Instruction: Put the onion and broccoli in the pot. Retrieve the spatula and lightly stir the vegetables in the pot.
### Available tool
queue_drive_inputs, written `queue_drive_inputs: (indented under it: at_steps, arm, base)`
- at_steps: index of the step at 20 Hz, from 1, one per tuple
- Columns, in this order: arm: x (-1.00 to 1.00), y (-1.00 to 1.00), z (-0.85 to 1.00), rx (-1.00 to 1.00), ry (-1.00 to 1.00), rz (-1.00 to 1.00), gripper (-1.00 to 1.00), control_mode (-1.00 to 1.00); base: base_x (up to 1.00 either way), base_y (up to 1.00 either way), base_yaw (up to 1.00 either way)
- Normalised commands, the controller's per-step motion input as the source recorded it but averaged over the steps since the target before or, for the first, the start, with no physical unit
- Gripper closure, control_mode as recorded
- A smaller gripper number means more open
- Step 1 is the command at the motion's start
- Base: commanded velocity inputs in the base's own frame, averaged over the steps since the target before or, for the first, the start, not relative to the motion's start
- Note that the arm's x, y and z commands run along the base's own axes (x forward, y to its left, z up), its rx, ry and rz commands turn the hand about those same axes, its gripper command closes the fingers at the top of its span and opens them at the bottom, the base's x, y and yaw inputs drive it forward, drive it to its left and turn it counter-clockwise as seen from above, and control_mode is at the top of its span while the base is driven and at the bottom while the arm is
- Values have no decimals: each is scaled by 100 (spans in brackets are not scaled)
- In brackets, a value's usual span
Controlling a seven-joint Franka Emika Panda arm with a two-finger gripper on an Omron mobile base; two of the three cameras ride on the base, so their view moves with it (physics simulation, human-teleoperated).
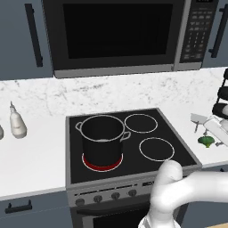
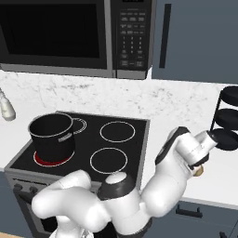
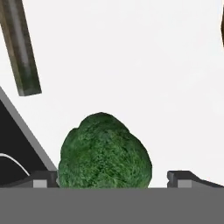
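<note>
The broccoli (image 3: pixel 105 151), a green clump, lies on the white counter right of the stove, also seen from the left base (image 1: pixel 205 141). My gripper (image 3: pixel 113 178) is open and low over it, one fingertip (image 3: pixel 46 179) on each side, apart from it. The spatula (image 1: pixel 197 120) lies just beyond the broccoli; its dark handle (image 3: pixel 19 48) runs along the upper left of the hand view. The black pot (image 1: pixel 102 138) stands on the front-left burner, which glows red (image 2: pixel 52 137). A small tan piece that looks like the onion (image 2: pixel 199 171) peeks out below my wrist.
The black cooktop (image 1: pixel 147 164) has two free burners beside the pot; its edge (image 3: pixel 26 131) is close to the broccoli. A black tiered rack (image 2: pixel 228 121) stands at the far right of the counter. A pale bottle (image 1: pixel 18 124) is on the left counter. A microwave (image 1: pixel 116 31) hangs overhead.
</note>
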Motion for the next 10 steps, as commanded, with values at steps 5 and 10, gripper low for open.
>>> queue_drive_inputs:
  at_steps: [5, 10]
  arm:
    - [-2, 13, -27, 0, 0, -7, -100, -100]
    - [-10, 44, -14, 0, 1, -5, -100, -100]
  base:
    - [0, 0, 0]
    - [0, 0, 0]
